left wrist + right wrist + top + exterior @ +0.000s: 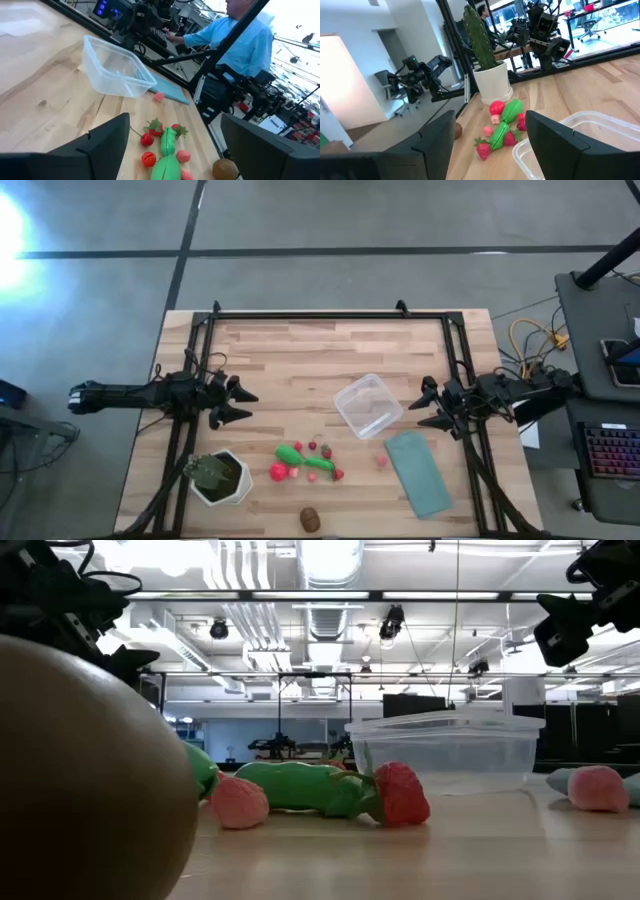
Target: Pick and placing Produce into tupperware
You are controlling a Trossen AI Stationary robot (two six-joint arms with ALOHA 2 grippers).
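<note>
The clear tupperware stands empty on its base mid-table, also seen in the low view and both wrist views. The produce lies on the table near it: a green elongated piece, a red round one, tiny red berries, a pink piece and a brown oval. My left gripper hovers open left of the tupperware. My right gripper hovers open to its right.
A green plant in a white pot stands near the table's near-left corner. A flat teal rectangle lies right of the produce. A black frame runs along the table edges. A person in a blue shirt sits beyond the right side.
</note>
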